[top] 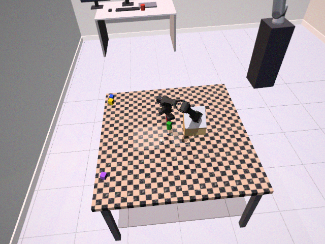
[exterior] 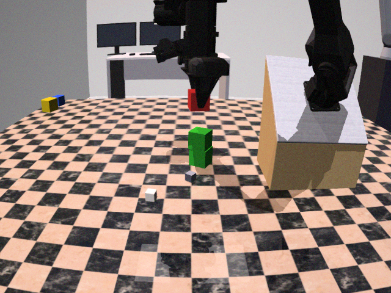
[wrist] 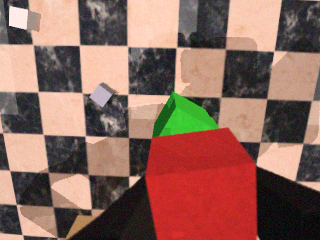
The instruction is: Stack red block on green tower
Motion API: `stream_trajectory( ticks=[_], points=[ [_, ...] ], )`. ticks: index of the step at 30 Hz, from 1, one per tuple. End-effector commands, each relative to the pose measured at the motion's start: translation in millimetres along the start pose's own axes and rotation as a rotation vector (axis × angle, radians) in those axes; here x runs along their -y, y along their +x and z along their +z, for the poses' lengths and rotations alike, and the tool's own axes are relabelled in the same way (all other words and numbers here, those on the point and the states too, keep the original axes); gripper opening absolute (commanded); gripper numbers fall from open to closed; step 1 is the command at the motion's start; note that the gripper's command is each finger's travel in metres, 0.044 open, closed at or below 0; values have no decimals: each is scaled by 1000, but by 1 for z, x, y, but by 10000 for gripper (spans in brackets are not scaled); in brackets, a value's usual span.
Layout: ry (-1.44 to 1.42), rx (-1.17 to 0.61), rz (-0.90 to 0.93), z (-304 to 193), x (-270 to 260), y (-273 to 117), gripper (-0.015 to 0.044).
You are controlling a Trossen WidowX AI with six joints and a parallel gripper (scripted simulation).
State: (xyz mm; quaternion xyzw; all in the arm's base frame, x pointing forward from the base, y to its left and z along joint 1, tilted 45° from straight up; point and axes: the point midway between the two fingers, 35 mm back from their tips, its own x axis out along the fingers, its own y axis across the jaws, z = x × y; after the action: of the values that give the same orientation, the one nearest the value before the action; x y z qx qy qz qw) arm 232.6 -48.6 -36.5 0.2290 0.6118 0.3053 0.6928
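The green tower (top: 169, 125) (exterior: 200, 146) (wrist: 185, 122) is two green blocks, one on the other, standing upright on the table. My gripper (top: 170, 117) (exterior: 201, 105) (wrist: 195, 174) is shut on the red block (top: 166, 119) (exterior: 192, 101) (wrist: 201, 207). The block is in the air, higher than the tower's top and apart from it. In the exterior view it shows above the tower and a little farther back, partly hidden by a finger. In the wrist view it covers the tower's near part, and the tower's far part shows beyond it.
A small grey cube (exterior: 190, 176) (wrist: 101, 95) lies by the tower's base, a white cube (exterior: 151, 195) (wrist: 18, 17) farther off. The arm's base stands on a sloped box (top: 194, 131) (exterior: 315, 166) right of the tower. Yellow (top: 110, 101), blue (top: 111, 96) and purple (top: 103, 175) blocks lie near the left edge.
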Motion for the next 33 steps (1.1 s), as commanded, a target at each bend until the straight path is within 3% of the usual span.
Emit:
stream_trajectory(
  ticks=[1,14,33],
  points=[
    [0,-2,0,-3,-1,11,0],
    [0,-2,1,-4,-1,44,0],
    [0,-2,1,-4,-1,45,0]
  ],
)
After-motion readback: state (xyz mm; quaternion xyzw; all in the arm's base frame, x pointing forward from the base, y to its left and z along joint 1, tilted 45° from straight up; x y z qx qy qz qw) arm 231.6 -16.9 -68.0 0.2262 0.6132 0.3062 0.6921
